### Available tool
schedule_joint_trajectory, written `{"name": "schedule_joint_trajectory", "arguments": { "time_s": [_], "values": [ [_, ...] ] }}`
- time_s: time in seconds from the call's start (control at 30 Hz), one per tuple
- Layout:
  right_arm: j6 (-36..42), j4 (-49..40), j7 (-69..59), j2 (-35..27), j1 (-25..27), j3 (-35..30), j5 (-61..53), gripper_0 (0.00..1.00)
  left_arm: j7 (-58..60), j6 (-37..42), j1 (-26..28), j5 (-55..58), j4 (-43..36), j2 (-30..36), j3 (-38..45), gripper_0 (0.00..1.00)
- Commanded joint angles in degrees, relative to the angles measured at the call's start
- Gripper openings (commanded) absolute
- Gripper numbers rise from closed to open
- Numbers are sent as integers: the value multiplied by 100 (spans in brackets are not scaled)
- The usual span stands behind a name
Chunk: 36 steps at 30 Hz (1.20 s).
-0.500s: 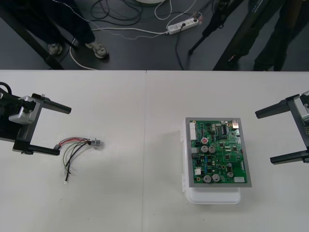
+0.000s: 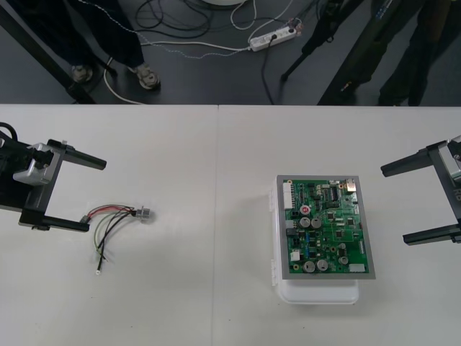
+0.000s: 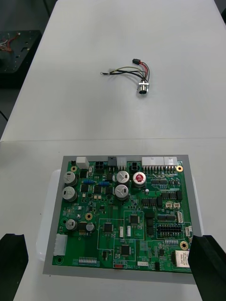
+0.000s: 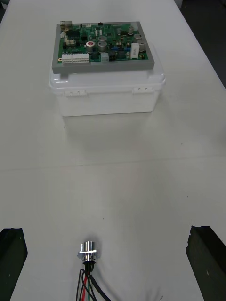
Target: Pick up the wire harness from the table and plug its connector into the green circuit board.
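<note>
White base point(image 2: 317, 292): a lidded white box on the right half of the table, carrying the green circuit board point(image 2: 325, 227) flat on top; nothing is plugged into the board.
Wire harness point(image 2: 115, 220): lies loose on the table, well apart from the board, at about 9 o'clock from it.
Harness ends: round metal socket point(image 2: 143, 213) at the 3 o'clock end, small black plug point(image 2: 86, 217) at the 9 o'clock end, thin loose wires trailing towards 7 o'clock.
Left gripper point(image 2: 96, 196): at the table's 9 o'clock side, fingers point(image 4: 12, 254) spread wide and holding nothing; the plug lies just beside its nearer finger.
Right gripper point(image 2: 395, 205): at the 3 o'clock side, fingers point(image 3: 207, 263) wide apart and empty, near the board.
Table point(image 2: 216, 158): plain and light, with a seam running from 12 to 6 o'clock.
Floor: dark strip at 12 o'clock with cables and a white power strip point(image 2: 272, 37).
</note>
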Motion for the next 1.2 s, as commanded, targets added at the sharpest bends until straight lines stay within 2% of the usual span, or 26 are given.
{"name": "schedule_joint_trajectory", "arguments": {
  "time_s": [0.03, 1.2],
  "values": [
    [-21, -10, 40, 8, -160, -192, 29, 100, 375, -193, 71, -26, -73, 242, 125, 100],
    [-21, -10, 40, 8, -160, -192, 29, 100, 375, -193, 71, -26, -73, 242, 125, 100]
  ]
}}
